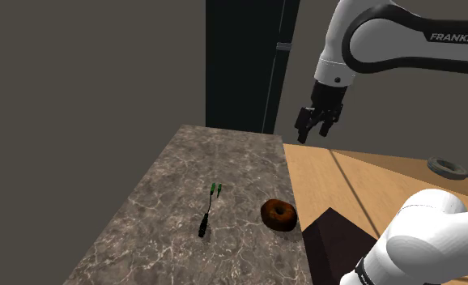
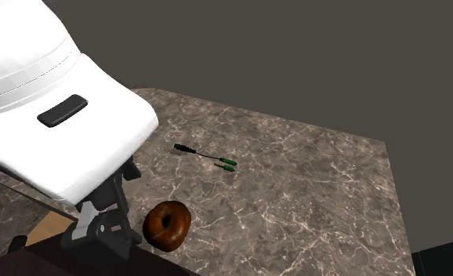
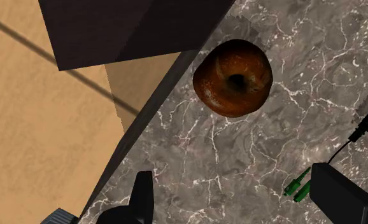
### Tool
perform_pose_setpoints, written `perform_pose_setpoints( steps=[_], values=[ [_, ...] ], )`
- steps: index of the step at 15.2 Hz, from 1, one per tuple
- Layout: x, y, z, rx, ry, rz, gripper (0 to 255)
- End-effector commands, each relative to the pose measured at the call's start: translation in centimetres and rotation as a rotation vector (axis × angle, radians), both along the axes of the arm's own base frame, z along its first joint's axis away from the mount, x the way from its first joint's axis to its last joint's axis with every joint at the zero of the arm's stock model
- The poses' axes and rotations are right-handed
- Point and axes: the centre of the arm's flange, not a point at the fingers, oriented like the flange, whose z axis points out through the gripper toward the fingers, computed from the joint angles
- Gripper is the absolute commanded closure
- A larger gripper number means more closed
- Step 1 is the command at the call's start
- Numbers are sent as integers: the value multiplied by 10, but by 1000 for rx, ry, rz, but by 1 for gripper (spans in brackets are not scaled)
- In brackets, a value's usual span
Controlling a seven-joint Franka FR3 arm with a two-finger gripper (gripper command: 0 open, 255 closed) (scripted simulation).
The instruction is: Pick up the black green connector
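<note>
The connector (image 1: 209, 210) is a thin black cable with a black plug at one end and two green tips at the other. It lies flat on the marble table (image 1: 168, 202), also seen in the second exterior view as the connector (image 2: 206, 157). My gripper (image 1: 315, 126) hangs open high above the table, well above the cable. In the wrist view the connector's green tips (image 3: 297, 188) lie just inside one of the fingers (image 3: 339, 196), far below it. Nothing is between the fingers.
A brown glazed doughnut (image 1: 278, 214) sits on the marble to the right of the connector, near the table's edge; the doughnut (image 3: 233, 77) is also in the wrist view. A wooden surface (image 1: 362, 186) adjoins the table, with a grey ring (image 1: 447, 167) on it. The dark stand (image 1: 338, 243) is at lower right.
</note>
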Motion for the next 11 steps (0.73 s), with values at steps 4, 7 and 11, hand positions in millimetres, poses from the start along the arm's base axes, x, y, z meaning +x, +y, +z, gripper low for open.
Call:
perform_pose_setpoints(
  steps=[4, 7, 11],
  values=[
    [16, 24, -26, 16, 10, -56, 0],
    [33, 47, -52, 32, 19, -112, 0],
    [58, 77, -86, 54, 32, -186, 0]
  ],
)
